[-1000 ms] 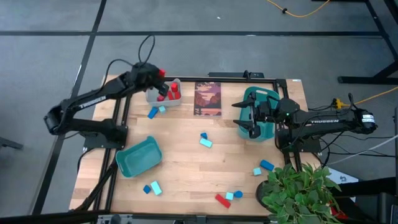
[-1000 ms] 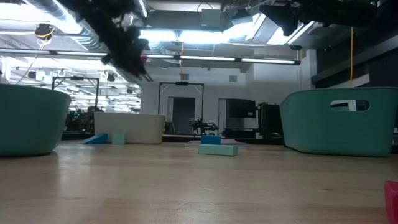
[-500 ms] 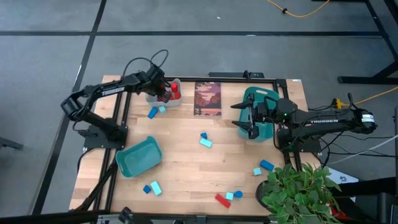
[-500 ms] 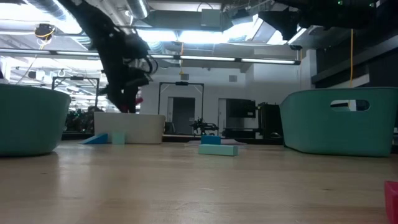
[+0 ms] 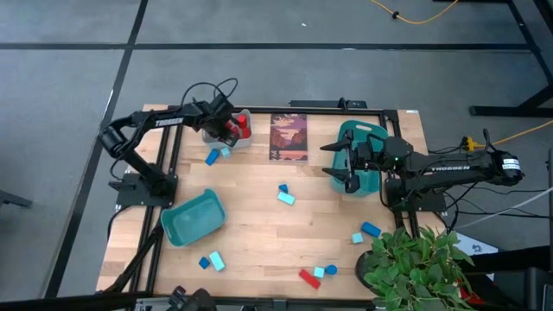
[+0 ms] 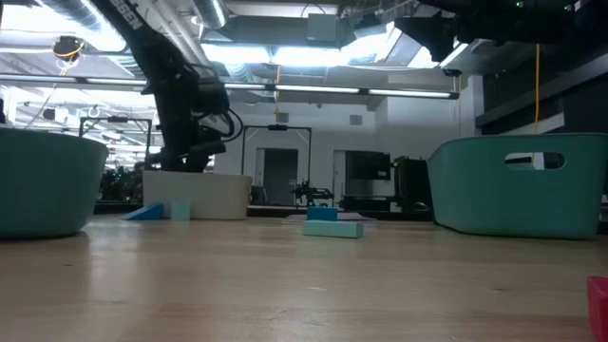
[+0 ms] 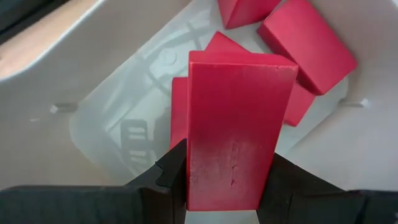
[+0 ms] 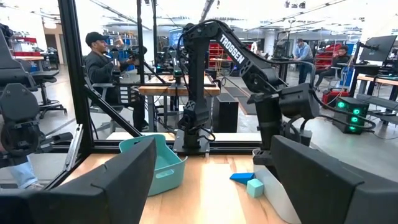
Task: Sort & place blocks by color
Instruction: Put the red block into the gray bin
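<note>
the left gripper (image 7: 227, 186) is down inside the grey bin (image 5: 214, 131) at the far left of the table, its fingers (image 7: 171, 177) pinching a red bar (image 7: 233, 130) that stands on end between them. more red blocks (image 7: 308, 40) lie on the pale floor of the bin just beyond it, one flat and others leaning on each other. from the low view the left arm (image 6: 180, 104) comes down behind the bin's white wall (image 6: 195, 195), so the grip itself is hidden there.

the right gripper (image 5: 347, 168) hangs over the left edge of a teal bin (image 5: 367, 134) on the right side of the table, its fingers (image 8: 314, 180) spread wide with nothing between them.

the rest of the blocks are scattered over the wooden table (image 5: 259, 233). a dark blue block (image 5: 212, 156) and a cyan block (image 5: 225, 151) lie just beside the grey bin. a blue and cyan pair (image 5: 284, 193) sits near the middle. another cyan block (image 5: 357, 238) and blue block (image 5: 371, 230) lie toward the right, close to a green plant (image 5: 415, 263). a red block (image 5: 308, 278), with what look like a cyan cube and a small blue piece, lies at the near edge. a blue and cyan pair (image 5: 211, 260) sits just in front of a second teal bin (image 5: 192, 218) on the left. a dark picture card (image 5: 289, 136) lies between the grey bin and the right teal bin.
</note>
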`<state>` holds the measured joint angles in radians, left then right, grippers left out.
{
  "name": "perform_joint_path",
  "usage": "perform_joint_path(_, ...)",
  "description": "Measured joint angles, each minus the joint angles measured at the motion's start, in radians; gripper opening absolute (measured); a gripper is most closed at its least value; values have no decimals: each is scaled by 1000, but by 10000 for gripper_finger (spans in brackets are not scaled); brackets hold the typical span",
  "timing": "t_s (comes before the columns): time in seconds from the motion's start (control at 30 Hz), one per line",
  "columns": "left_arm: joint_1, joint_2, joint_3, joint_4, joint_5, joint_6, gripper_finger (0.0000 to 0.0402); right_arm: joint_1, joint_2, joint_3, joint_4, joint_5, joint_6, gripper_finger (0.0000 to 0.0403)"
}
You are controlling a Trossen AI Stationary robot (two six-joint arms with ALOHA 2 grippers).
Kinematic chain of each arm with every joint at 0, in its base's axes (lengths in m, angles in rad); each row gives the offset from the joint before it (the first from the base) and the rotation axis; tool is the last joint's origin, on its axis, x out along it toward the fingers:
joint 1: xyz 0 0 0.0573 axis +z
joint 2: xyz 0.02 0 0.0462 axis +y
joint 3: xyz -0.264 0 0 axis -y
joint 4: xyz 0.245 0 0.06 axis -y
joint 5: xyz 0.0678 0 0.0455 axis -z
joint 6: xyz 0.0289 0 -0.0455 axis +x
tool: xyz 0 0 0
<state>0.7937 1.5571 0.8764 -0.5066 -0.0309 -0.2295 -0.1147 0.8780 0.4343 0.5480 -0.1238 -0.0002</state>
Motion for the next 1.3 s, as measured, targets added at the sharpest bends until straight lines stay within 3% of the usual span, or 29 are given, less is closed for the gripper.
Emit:
perform_joint_path(0.3,0,8,0,-18,-6,3,125,0,0,0,0,0,0,320)
perform_joint_path(0.67,-2,8,0,-14,-16,30,175,0,0,0,0,0,0,320)
perform_joint_path(1.07,10,7,5,-17,-34,39,182,0,0,0,0,0,0,320)
perform_joint_path(1.3,27,-41,41,-5,47,49,182,0,0,0,1,0,0,320)
